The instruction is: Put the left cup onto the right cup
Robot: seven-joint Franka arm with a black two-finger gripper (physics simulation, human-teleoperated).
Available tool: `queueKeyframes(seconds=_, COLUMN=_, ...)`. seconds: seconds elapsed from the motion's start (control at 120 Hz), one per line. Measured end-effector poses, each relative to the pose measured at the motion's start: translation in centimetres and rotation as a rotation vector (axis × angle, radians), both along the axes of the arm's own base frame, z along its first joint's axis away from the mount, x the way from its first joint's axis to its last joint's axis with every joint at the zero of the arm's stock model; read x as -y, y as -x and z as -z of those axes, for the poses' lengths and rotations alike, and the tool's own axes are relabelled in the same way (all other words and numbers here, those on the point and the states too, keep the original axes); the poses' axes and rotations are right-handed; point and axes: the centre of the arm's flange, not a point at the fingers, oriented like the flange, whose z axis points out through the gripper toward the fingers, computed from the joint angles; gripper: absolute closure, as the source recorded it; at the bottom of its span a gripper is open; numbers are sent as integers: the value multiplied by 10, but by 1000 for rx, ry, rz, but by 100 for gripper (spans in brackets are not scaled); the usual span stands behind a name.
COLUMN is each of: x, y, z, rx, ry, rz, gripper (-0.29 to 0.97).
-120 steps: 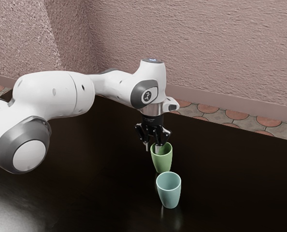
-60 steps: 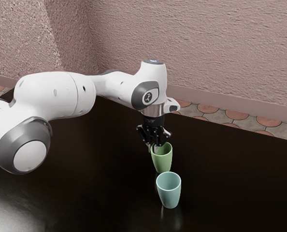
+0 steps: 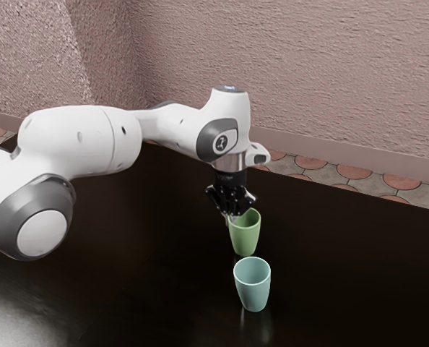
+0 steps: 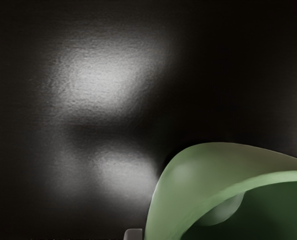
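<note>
Pink rough wall across the back, and a strip of tiled floor along its foot. In front, the black glossy counter takes up the near ground. In the wrist view the counter is dark with pale glare on it.

The white arm comes in from the exterior view's left, big and bent, with its hand pointing straight down over the counter's middle.

Now the cups. The green cup stands upright right under the hand, mouth up. Whether its base sits on the counter or hangs just clear of it, I can't tell. The blue cup stands upright on the counter, nearer the camera and a touch toward the exterior view's right. The two are close but apart, with dark counter showing between them.

And the claw: black fingers drawn close together, pinching the green cup's rim on the side toward the exterior view's left. In the wrist view that green rim looms just under the hand.
</note>
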Motion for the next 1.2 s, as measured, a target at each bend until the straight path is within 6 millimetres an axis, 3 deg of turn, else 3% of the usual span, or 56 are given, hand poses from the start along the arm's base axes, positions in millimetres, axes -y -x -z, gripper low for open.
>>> queueKeyframes(seconds=0.667, x=-5, y=8, z=-73, rx=78, ry=19, rz=2, gripper=79)
queueKeyframes(seconds=1.2, x=8, y=30, z=-108, rx=96, ry=32, rz=27, gripper=79)
